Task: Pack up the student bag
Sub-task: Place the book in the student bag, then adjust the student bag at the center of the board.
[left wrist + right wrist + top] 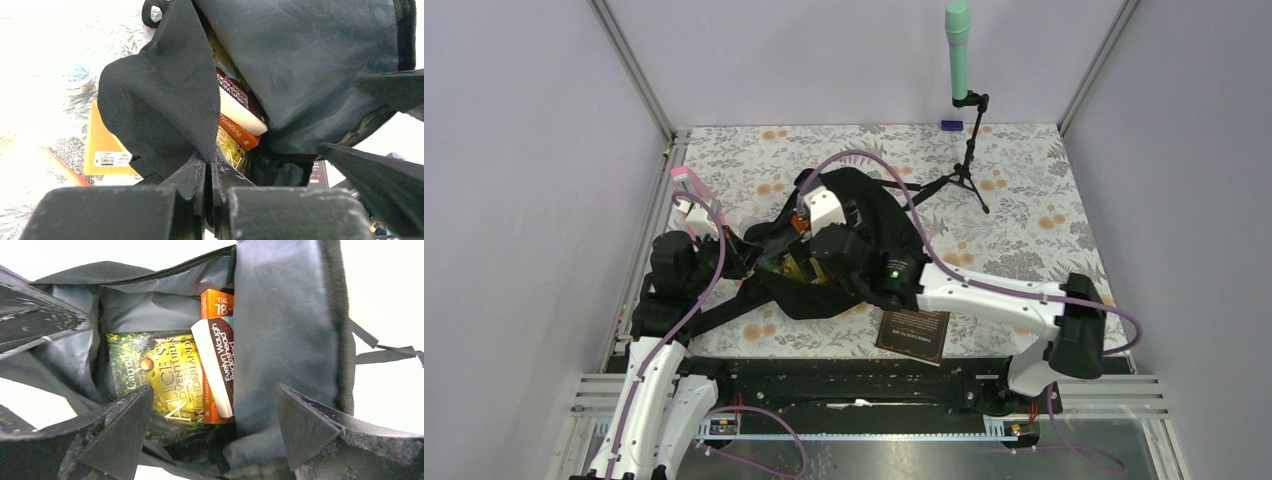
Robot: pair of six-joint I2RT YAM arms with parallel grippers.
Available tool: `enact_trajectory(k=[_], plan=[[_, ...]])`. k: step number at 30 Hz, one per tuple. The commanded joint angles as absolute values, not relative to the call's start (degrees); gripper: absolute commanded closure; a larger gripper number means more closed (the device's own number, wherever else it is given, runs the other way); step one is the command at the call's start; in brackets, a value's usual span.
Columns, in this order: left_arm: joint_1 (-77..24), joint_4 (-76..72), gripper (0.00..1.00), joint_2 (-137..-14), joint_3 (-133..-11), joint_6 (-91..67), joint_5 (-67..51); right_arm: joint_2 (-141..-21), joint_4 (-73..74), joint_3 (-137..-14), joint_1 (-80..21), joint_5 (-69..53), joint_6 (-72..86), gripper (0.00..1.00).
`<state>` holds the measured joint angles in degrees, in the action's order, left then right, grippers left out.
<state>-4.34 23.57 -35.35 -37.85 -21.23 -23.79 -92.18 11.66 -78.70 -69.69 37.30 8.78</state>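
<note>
The student bag (869, 215), black with a grey lining (285, 330), lies open in the middle of the table. My left gripper (210, 165) is shut on a black flap of the bag's rim (160, 95) and holds the mouth open. My right gripper (212, 412) is open just above the opening, with nothing between its fingers (120, 425). Inside lie a green and yellow Alice in Wonderland book (160, 370), an orange book (217, 302) and a maroon Evelyn Waugh book (225, 355) on top of it.
A dark book (912, 335) lies on the floral cloth near the front edge. A yellow packet (102, 145) and a red pencil (65, 167) lie left of the bag. A green microphone (958, 45) on a tripod stands at the back right.
</note>
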Motion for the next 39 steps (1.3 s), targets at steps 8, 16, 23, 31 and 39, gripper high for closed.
enact_trajectory(k=[8,16,23,31,39], plan=[[-4.2,14.4,1.0,-33.9,-39.7,-21.4,-24.7,-72.4,18.3,-68.8,-60.4,26.1,20.5,0.0],[-4.2,14.4,1.0,-34.1,-39.6,-21.4,-24.5,-70.6,18.4,-63.0,-53.2,18.9,23.3,0.03],[-4.2,14.4,1.0,-34.2,-39.7,-21.3,-24.3,-70.4,12.7,-63.0,-53.2,12.0,23.6,0.04],[-4.2,14.4,1.0,-34.3,-39.7,-21.3,-24.4,-68.4,8.0,-62.4,-53.8,3.9,25.5,0.06],[-4.2,14.4,1.0,-34.4,-39.8,-21.3,-24.6,-69.0,7.4,-65.5,-56.9,5.9,22.9,0.06]])
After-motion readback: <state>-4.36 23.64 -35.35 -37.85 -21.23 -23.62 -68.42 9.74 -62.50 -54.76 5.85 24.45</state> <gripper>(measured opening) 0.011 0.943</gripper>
